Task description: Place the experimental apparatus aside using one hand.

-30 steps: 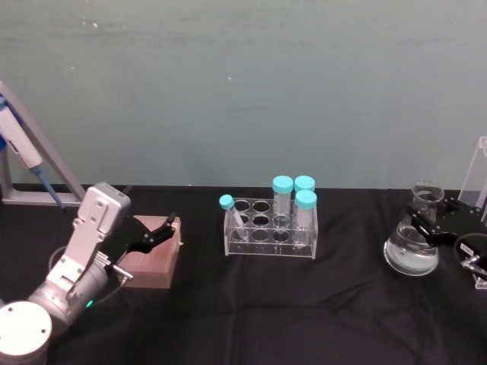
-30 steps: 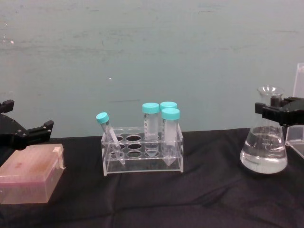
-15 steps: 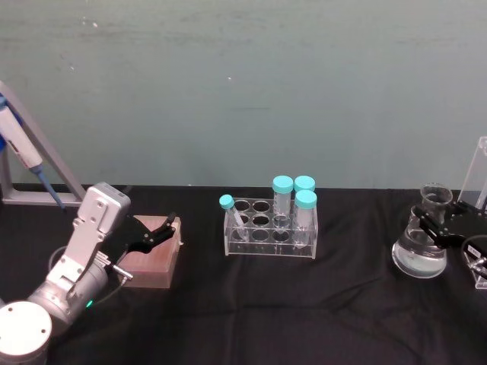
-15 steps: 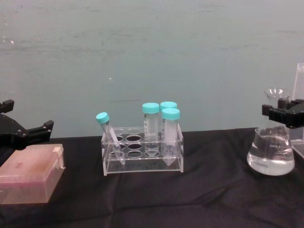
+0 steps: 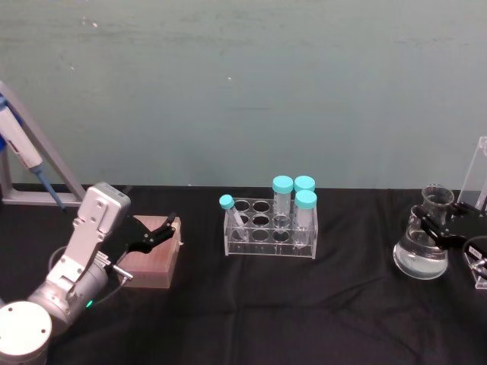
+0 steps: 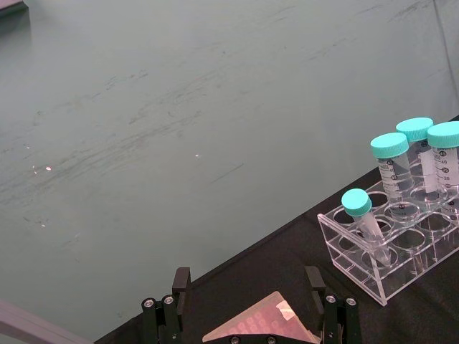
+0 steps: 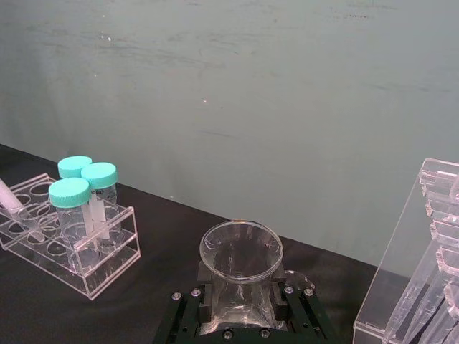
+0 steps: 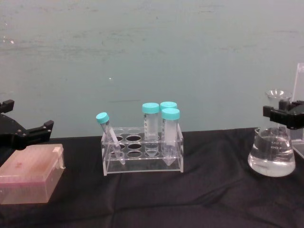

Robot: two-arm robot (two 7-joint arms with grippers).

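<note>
The conical flask (image 5: 420, 257) with clear liquid stands upright at the table's far right, its base at the black cloth. My right gripper (image 5: 435, 223) is shut on its neck, its black fingers clamping both sides below the rim (image 8: 280, 114). In the right wrist view the flask's mouth (image 7: 242, 251) sits just above that gripper (image 7: 242, 301). The clear acrylic stand (image 5: 478, 179) rises just right of the flask (image 8: 271, 159). My left gripper (image 5: 163, 228) hangs open and idle over a pink box (image 5: 152, 257) at the left.
A clear tube rack (image 5: 270, 228) with several teal-capped tubes stands mid-table, well left of the flask. A pipette on a grey frame (image 5: 30, 163) leans at the far left. The acrylic stand (image 7: 423, 272) stands close beside the flask. Black cloth (image 8: 218, 190) lies open in front.
My right gripper carried the flask to the right, closer to the acrylic stand, and slightly lower. The left arm has not moved.
</note>
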